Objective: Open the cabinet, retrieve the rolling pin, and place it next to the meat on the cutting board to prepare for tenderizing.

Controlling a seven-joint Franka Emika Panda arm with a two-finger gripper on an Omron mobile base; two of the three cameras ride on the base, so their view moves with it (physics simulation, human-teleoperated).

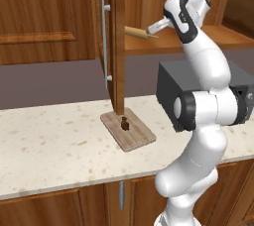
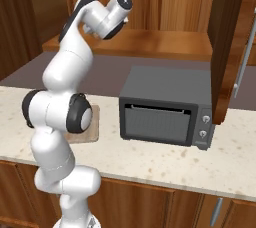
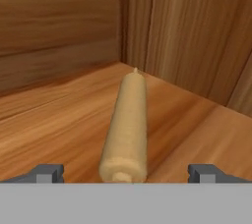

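Tan wood, the rolling pin lies lengthwise on the cabinet shelf, between the gripper's spread, released fingers, its handle nearest them.

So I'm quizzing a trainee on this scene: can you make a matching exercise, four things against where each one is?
Things:
1. rolling pin
2. meat
3. cutting board
4. oven

Places:
A. on the counter, under the open cabinet door
B. on the counter, right of the board
C. on the cabinet shelf, between the open tool's fingertips
D. on the board

Pairs: 1-C, 2-D, 3-A, 4-B
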